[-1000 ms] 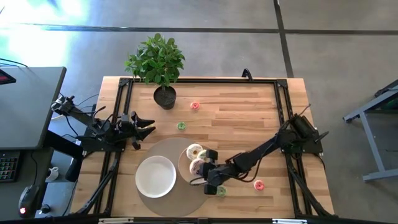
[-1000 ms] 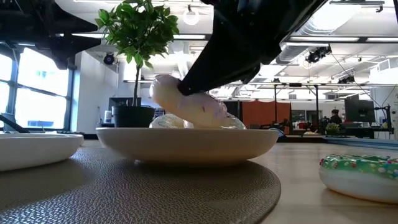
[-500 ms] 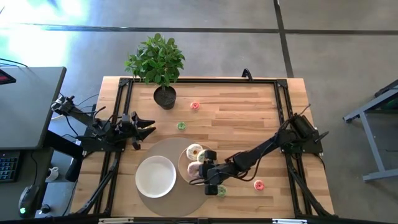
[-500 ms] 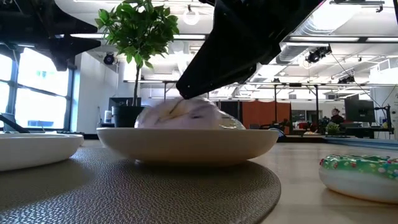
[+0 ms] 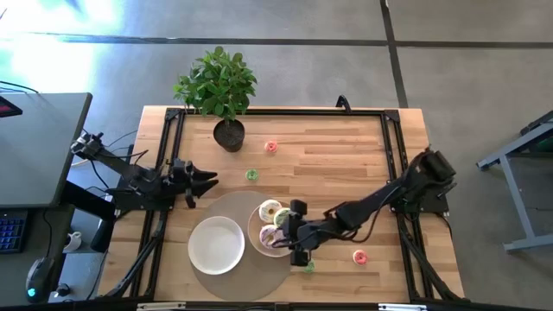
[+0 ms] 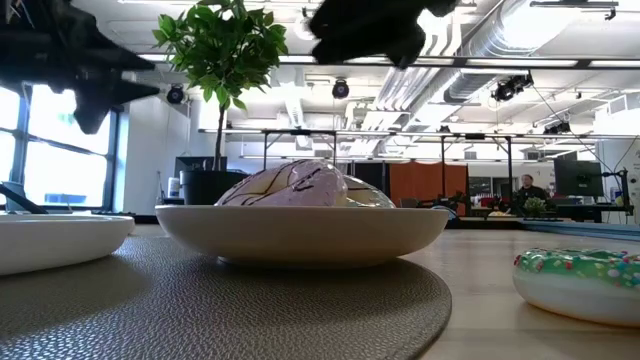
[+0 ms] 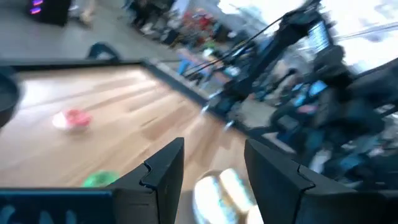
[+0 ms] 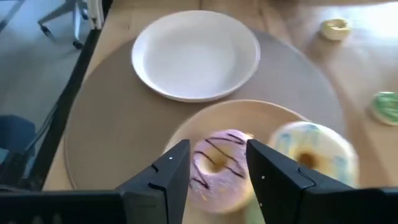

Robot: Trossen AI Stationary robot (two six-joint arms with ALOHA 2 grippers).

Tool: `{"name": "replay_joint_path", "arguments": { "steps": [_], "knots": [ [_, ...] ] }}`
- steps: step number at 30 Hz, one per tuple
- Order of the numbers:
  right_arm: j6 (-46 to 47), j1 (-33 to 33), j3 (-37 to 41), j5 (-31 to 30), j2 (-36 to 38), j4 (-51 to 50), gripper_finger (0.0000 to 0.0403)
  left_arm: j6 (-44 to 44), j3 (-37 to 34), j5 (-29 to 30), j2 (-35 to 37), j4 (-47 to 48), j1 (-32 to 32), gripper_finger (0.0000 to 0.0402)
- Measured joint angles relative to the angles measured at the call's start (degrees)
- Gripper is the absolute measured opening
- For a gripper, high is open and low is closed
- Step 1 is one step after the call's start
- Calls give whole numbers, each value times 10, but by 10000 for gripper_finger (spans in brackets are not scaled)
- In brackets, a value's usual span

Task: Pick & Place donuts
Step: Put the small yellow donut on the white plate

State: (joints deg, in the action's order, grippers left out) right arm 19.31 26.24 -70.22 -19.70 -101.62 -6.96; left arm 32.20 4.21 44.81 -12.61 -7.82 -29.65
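Note:
A tan plate on the round mat holds a cream-iced donut and a pink-iced donut, both lying flat; they also show in the right wrist view, pink and cream. My right gripper hangs open just above the pink donut, clear of it. A green-iced donut lies on the wood beside the mat. Tiny donuts lie on the table: red-pink, green, pink. My left gripper waits open at the table's left edge.
An empty white plate sits on the mat's left part. A potted plant stands at the far left. A black frame runs along the table's edges. Bare wood lies to the far right.
My right gripper has laid the pink donut, first held tilted above the tan plate, flat onto the plate beside the cream one, has let go and has risen clear of it. The pink donut now rests on the plate.

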Motion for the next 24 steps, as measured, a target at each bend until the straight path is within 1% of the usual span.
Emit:
{"name": "replay_joint_path", "arguments": {
  "steps": [2,5,6,8,10,12,15,17,20,24],
  "knots": [
    [-2,0,0,-16,21,-39,147,22,0,24,-6,21,0,159],
    [-3,-1,0,-66,53,-104,141,37,0,51,-19,37,0,143],
    [-3,-3,0,-82,62,-124,140,39,1,51,-22,39,0,137],
    [-2,-8,0,-107,78,-159,138,37,23,41,-26,75,0,125],
    [0,-16,0,-121,87,-190,138,37,65,36,-30,131,0,113],
    [0,-25,0,-126,95,-212,139,30,117,47,-41,204,0,102],
    [-1,-44,0,-136,100,-227,140,22,197,65,-70,317,0,90],
    [-3,-55,0,-152,100,-232,140,21,241,65,-95,378,0,87],
    [-3,-73,0,-174,98,-233,139,22,275,44,-131,437,0,86],
    [-3,-94,0,-201,98,-239,140,23,280,-14,-180,461,0,86]
  ]
}}
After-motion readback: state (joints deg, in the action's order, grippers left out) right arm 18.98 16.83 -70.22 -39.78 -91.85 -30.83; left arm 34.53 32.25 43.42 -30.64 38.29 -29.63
